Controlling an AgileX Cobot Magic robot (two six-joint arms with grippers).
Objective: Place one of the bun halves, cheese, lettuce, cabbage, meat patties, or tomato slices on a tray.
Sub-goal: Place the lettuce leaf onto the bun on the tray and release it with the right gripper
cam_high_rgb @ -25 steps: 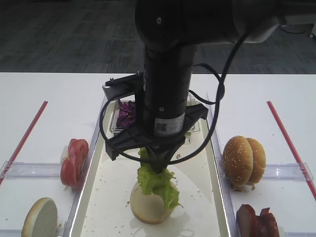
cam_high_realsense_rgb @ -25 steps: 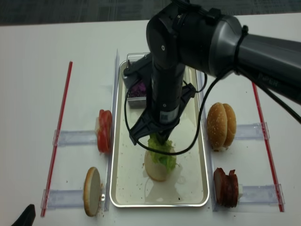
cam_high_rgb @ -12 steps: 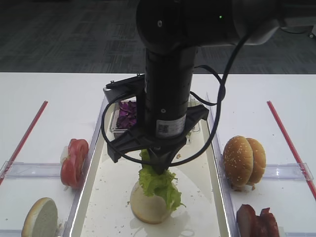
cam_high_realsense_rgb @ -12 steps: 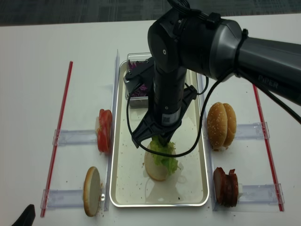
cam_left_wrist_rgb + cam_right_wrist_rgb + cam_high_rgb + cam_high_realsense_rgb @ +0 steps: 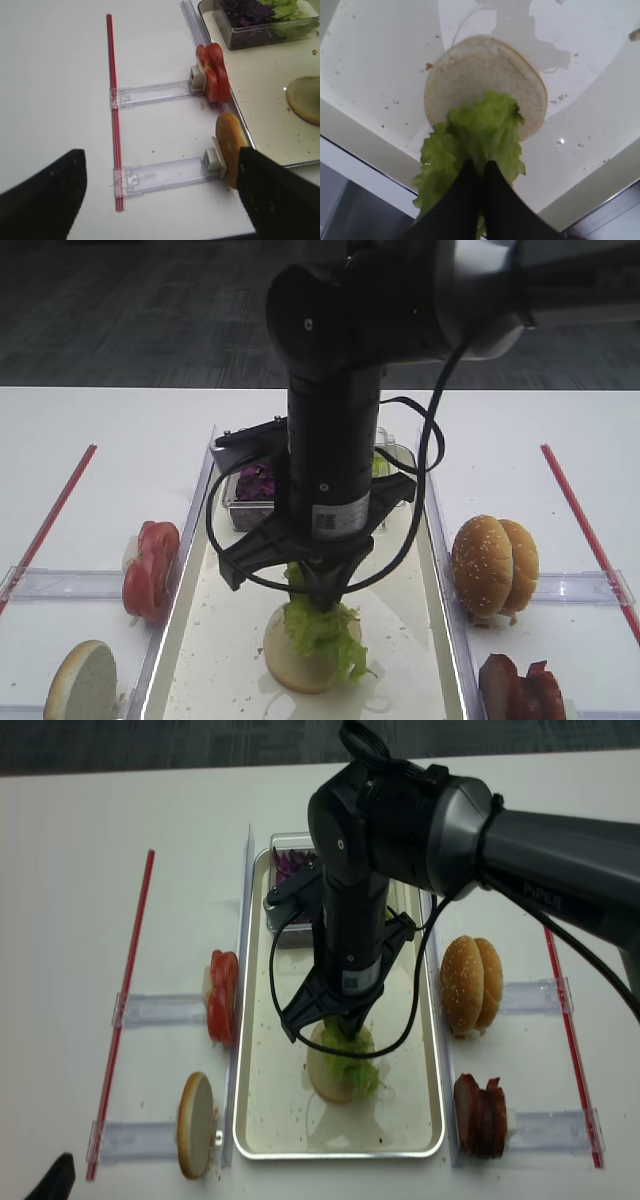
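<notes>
We find the right gripper (image 5: 480,172) clenched on the lettuce (image 5: 472,145), which hangs over a bun half (image 5: 485,82) lying cut face up on the tray (image 5: 190,640). The leaf sits toward one edge of the bun, so in our judgement a release here could let it slide off onto the tray, or cling to the fingers.

The tray (image 5: 437,570) has a shiny rim and a smooth, wet-looking floor. The lettuce (image 5: 472,142) is crinkly. The bench (image 5: 55,85) is smooth, matt white. The fingers (image 5: 492,200) are matt black.
</notes>
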